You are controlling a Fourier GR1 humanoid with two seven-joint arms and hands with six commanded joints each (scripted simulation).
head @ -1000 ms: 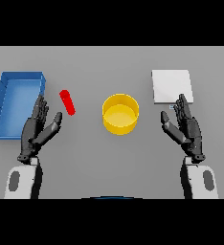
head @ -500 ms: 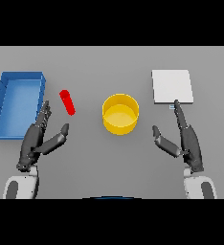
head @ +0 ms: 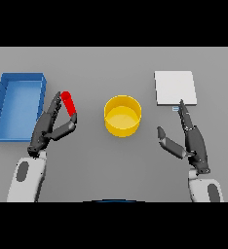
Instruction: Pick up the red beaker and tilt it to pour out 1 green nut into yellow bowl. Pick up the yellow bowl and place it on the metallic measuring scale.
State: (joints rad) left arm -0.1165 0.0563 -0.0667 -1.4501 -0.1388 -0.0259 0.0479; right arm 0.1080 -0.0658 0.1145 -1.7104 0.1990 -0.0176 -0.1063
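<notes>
The red beaker (head: 69, 103) is a slim red tube standing upright on the grey table, left of centre. My left hand (head: 47, 127) is right beside it, fingers straight along its left side and thumb spread just under it, open and not closed round it. The yellow bowl (head: 122, 115) sits in the middle of the table; I can make out nothing inside it. The metallic measuring scale (head: 175, 87) is a pale flat square at the right rear. My right hand (head: 193, 140) is open in front of the scale, fingertips near its front edge, thumb spread toward the bowl.
A blue open tray (head: 19, 104) lies at the far left, close behind and beside my left hand.
My left hand has moved right and forward to the red beaker, with its thumb spread under it. My right hand has turned edge-on and shifted slightly, thumb spreading out. Bowl and beaker have not moved.
</notes>
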